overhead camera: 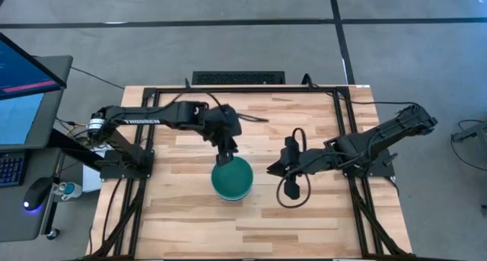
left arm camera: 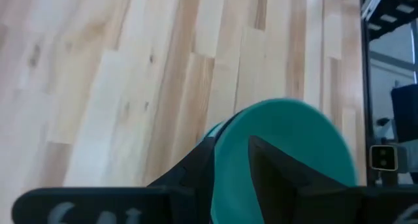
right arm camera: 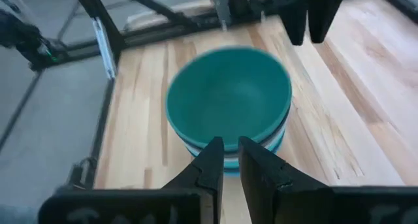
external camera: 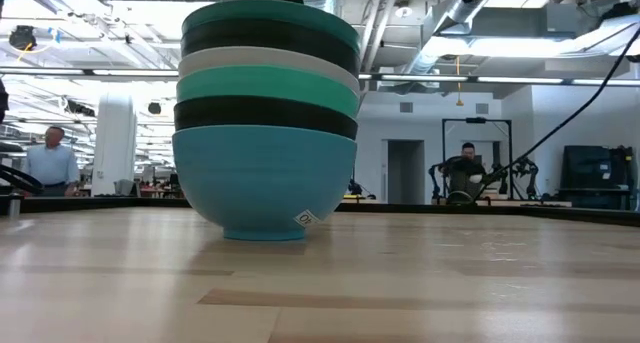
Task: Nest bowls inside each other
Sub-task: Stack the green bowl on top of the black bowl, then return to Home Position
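Six bowls stand nested in one stack (overhead camera: pixel 232 181) at the table's middle. In the low view, the stack (external camera: pixel 265 133) runs upward blue, black, light cyan, white, black, dark teal, with the blue bowl's foot on the wood. My left gripper (overhead camera: pixel 227 153) hovers just over the far rim of the top dark teal bowl (left arm camera: pixel 294 132). It is open, with one finger over the inside and one over the outside. My right gripper (overhead camera: pixel 272 170) waits partly open to the stack's right, facing the stack (right arm camera: pixel 228 100).
Black frame rails (overhead camera: pixel 342 101) run along the table's far and side edges. A cable loop (overhead camera: pixel 291 191) hangs by my right wrist. A monitor, keyboard and mouse (overhead camera: pixel 34 194) sit off the left edge. Bare wood (overhead camera: pixel 251 230) lies toward the near edge. People stand in the room behind (external camera: pixel 50 163).
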Robot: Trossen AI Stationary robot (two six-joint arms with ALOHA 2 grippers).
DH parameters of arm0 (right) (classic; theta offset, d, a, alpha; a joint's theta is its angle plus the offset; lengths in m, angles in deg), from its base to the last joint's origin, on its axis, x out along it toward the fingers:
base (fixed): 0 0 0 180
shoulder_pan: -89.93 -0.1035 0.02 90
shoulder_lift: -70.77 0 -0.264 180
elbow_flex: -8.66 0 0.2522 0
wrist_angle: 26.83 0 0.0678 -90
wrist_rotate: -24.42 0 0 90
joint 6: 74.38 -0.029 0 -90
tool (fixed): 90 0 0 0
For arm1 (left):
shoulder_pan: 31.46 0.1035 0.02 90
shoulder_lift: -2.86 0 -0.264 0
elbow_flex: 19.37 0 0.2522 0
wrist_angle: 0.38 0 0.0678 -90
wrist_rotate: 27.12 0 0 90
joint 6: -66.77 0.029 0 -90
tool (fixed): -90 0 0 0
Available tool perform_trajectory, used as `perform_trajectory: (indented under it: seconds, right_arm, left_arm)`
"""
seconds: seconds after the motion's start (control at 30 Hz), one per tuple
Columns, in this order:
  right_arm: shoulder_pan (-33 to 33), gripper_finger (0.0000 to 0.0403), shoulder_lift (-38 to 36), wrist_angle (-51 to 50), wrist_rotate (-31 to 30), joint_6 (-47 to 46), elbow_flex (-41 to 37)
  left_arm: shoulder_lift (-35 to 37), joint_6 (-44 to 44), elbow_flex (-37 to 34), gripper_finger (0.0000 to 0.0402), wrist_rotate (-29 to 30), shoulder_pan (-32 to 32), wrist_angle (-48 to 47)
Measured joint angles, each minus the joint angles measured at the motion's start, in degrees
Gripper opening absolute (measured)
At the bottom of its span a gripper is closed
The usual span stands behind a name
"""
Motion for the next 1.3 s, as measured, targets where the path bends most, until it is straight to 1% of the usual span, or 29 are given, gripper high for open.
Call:
perform_trajectory:
  seconds: [0.13,0.23,0.3,0.43,0.6,0.67,0.77,0.83,0.93,1.03,1.13,1.23,1.3]
  right_arm:
    - [0.0,0.0070,-4.1,-1.5,-0.1,1.0,-0.1]
    - [0.0,0.0070,-9.2,-0.9,-0.1,3.3,0.0]
    - [0.0,0.0070,-12.6,-0.8,-0.2,4.4,0.1]
    - [0.1,0.0070,-19.2,-1.8,-0.6,5.9,0.0]
    - [0.2,0.0070,-26.4,-6.1,-1.0,7.0,0.0]
    - [0.1,0.0070,-28.5,-7.6,-1.0,7.1,0.0]
    - [0.1,0.0070,-30.8,-10.4,-1.0,7.5,0.0]
    - [0.1,0.0070,-31.7,-13.1,-1.6,7.5,0.0]
    - [0.3,0.0070,-32.5,-17.1,-3.1,9.0,0.0]
    - [0.9,0.0070,-32.8,-20.5,-8.2,13.0,0.0]
    - [2.0,0.0070,-32.7,-22.1,-12.9,12.7,0.0]
    - [2.9,0.0070,-32.7,-22.0,-13.0,12.2,0.0]
    - [3.1,0.0070,-32.7,-22.0,-11.6,12.1,0.0]
  left_arm:
    - [0.3,2.1,7.2,0.0084,1.4,0.3,-7.4]
    - [1.4,4.8,12.3,0.0084,6.4,0.1,-11.1]
    - [2.9,5.6,14.0,0.0084,9.6,-0.2,-11.5]
    - [7.8,7.5,14.8,0.0084,13.2,-0.2,-11.1]
    - [17.2,8.0,13.2,0.0084,17.0,-0.2,-12.0]
    - [20.9,9.2,11.7,0.0084,17.4,-0.2,-12.6]
    - [27.1,9.3,7.5,0.0084,17.4,-0.2,-11.4]
    - [31.2,9.8,3.3,0.0084,17.5,-0.2,-10.4]
    - [37.5,9.8,-5.8,0.0084,17.5,-0.2,-5.4]
    - [44.3,9.6,-16.5,0.0084,17.5,-0.2,0.6]
    - [50.6,5.7,-27.0,0.0084,17.5,-0.2,9.0]
    - [56.0,3.2,-35.7,0.0084,17.4,-0.2,16.3]
    - [59.3,1.6,-40.2,0.0084,17.4,-0.2,19.6]
